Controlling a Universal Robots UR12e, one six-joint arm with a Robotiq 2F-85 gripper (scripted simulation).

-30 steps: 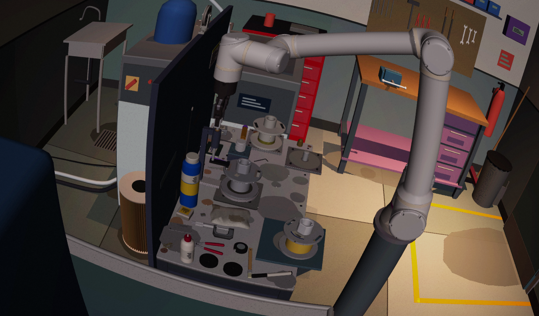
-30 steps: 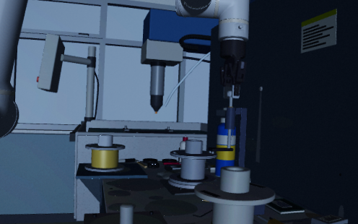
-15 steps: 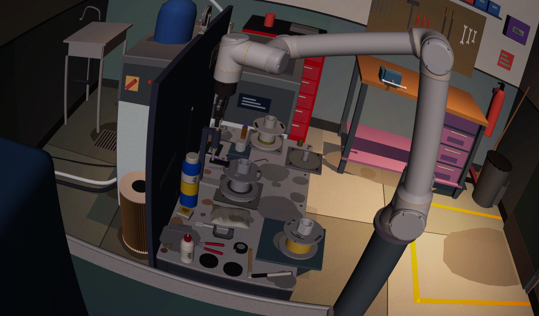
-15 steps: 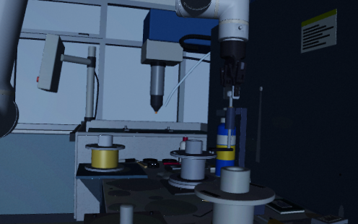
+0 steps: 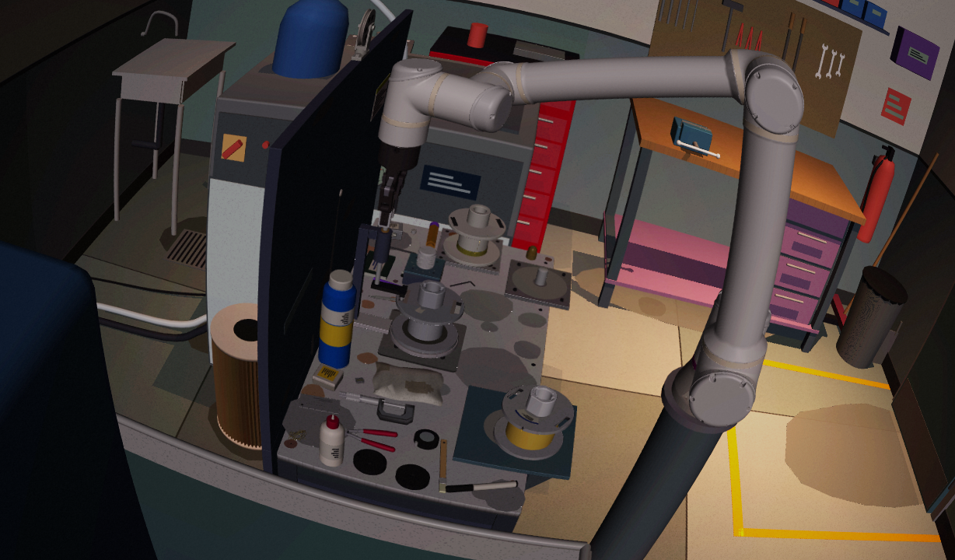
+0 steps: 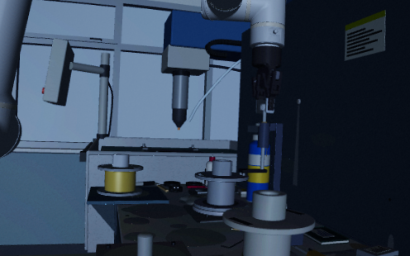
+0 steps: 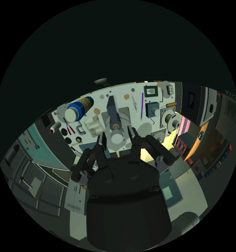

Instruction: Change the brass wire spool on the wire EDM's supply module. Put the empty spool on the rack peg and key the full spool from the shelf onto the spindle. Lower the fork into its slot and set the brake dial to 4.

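The fork (image 5: 382, 245) (image 6: 263, 140) (image 7: 114, 117), a dark blue handle on a thin rod, stands upright in its frame beside the dark panel, just behind the spindle. An empty grey spool (image 5: 429, 315) (image 6: 220, 186) (image 7: 117, 136) sits on the spindle plate in front of it. A full brass-wound spool (image 5: 533, 421) (image 6: 120, 175) rests on the dark shelf pad at the table's near right. Another spool (image 5: 475, 238) (image 6: 269, 225) (image 7: 170, 120) stands at the far end, next to the bare rack peg (image 5: 541, 276). The brake dial (image 5: 425, 258) (image 7: 154, 111) sits on a small block nearby. My gripper (image 5: 385, 217) (image 6: 267, 108) (image 7: 116, 137) hangs straight above the fork's top, open and holding nothing.
The tall dark panel (image 5: 321, 230) of the machine stands close on the gripper's left. A blue and yellow bottle (image 5: 337, 319), a cloth, calipers, pliers, a small white bottle and tape rolls crowd the table's near end. An orange workbench (image 5: 738, 174) stands to the right.
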